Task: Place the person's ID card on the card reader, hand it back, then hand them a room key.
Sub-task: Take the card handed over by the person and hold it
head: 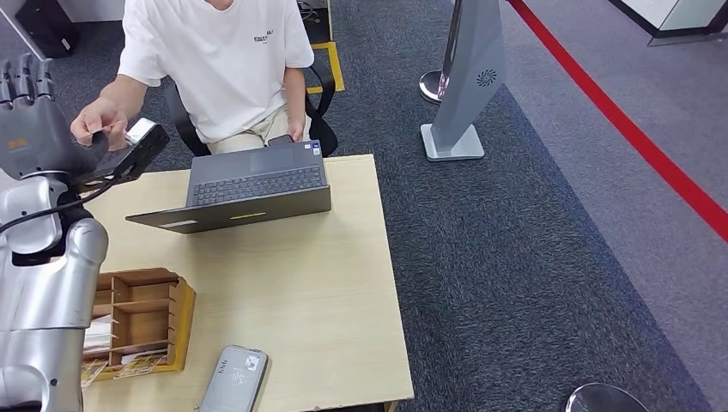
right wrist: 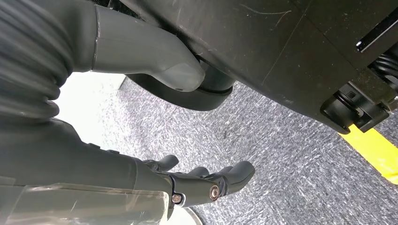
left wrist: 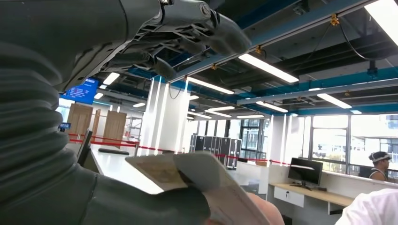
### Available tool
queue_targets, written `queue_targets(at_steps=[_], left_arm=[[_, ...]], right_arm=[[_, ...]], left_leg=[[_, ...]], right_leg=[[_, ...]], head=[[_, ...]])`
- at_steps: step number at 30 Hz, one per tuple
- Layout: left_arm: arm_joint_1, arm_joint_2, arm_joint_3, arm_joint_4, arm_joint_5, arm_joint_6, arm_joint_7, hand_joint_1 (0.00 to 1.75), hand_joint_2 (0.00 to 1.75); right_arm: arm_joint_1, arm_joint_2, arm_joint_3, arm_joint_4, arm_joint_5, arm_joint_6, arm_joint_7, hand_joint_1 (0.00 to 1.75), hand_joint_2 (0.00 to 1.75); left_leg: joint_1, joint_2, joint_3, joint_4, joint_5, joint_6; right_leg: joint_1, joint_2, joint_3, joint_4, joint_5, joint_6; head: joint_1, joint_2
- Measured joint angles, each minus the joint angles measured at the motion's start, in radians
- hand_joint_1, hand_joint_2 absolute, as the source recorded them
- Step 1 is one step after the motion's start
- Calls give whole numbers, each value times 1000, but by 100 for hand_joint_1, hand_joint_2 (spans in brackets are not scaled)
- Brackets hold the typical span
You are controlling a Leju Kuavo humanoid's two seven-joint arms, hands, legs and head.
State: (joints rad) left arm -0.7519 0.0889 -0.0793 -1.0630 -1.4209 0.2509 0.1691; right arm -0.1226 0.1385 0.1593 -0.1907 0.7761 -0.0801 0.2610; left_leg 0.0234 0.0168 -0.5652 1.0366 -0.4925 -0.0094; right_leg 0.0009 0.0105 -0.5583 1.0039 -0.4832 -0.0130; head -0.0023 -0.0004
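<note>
At the far left of the head view, we find our left hand [head: 34, 120] raised beside the table [head: 326, 309], fingers upright and side by side. In the left wrist view, the ID card [left wrist: 187, 176] lies across the thumb [left wrist: 141, 206], with the person's hand [head: 96, 123] touching the same card. We cannot tell whether our fingers pinch it or merely support it. The card is pale and flat, with a faint printed panel and a rounded corner.

We judge the main risk to be a drop at this exchange: if the person releases before our grip closes, the thin card can slide off the thumb.

Further right, the laptop [head: 249, 184] stands between us and the person. The card reader [head: 234, 378] lies near the table's front edge, just beside the wooden organiser [head: 142, 322].

Our right hand [right wrist: 206, 180] hangs over the carpet, fingers slightly apart, holding nothing.
</note>
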Motion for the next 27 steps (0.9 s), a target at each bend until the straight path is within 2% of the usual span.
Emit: queue_targets(at_steps=[23, 27], left_arm=[[38, 2, 0, -2, 30, -9, -50, 175, 175], [78, -2, 0, -50, 43, 5, -75, 175, 175]], right_arm=[[0, 0, 18, 0, 40, 2, -4, 0, 175], [-1, 0, 18, 0, 41, 3, -4, 0, 175]], left_leg=[[0, 0, -1, 0, 0, 0], [0, 0, -1, 0, 0, 0]], right_leg=[[0, 0, -1, 0, 0, 0], [0, 0, -1, 0, 0, 0]], head=[[0, 0], [0, 0]])
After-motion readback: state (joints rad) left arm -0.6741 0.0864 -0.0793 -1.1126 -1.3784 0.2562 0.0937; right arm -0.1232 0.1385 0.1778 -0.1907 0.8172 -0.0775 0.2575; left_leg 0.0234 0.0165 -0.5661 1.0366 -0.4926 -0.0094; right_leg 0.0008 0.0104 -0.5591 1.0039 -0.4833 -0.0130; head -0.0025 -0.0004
